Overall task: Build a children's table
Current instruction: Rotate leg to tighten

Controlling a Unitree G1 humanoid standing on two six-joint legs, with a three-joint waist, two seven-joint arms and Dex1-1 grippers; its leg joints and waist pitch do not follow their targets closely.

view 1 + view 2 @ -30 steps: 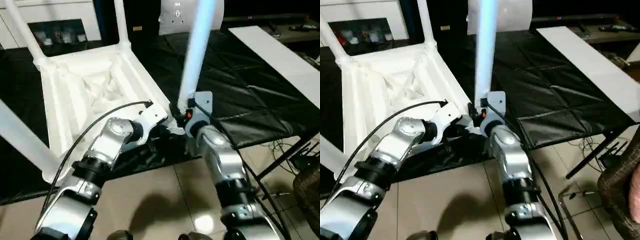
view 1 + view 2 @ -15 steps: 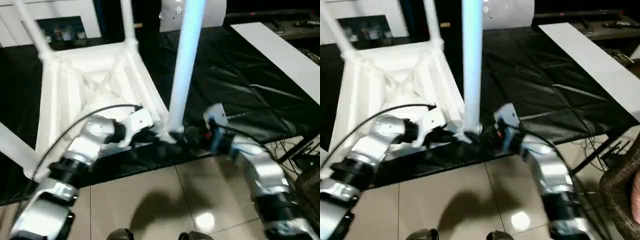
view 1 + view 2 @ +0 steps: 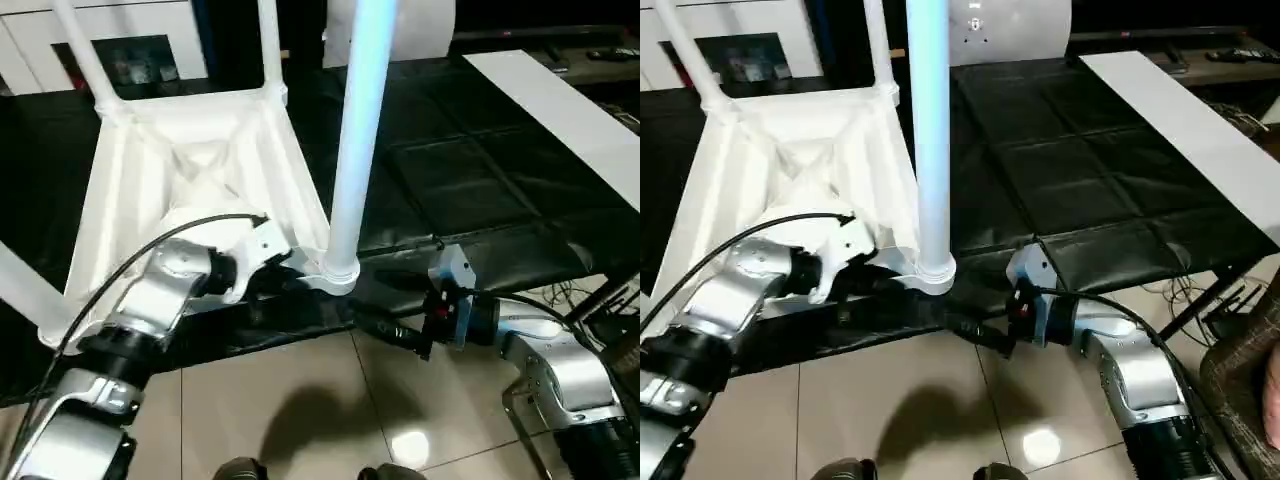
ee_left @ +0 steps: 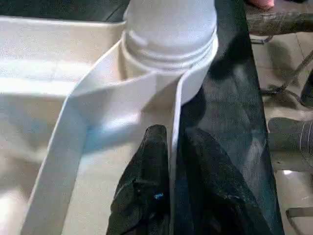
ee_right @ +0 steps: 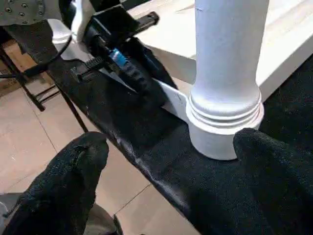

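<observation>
table (image 3: 190,170) lies upside down on black mat (image 3: 480,170), ribs up | near leg (image 3: 352,150) stands upright in corner socket (image 3: 335,272), long axis vertical | looks light, stiff, smooth plastic; best taken low near collar | left gripper (image 4: 168,147) pinches table's thin rim | right gripper (image 5: 168,147) spread wide, empty, beside socket
</observation>
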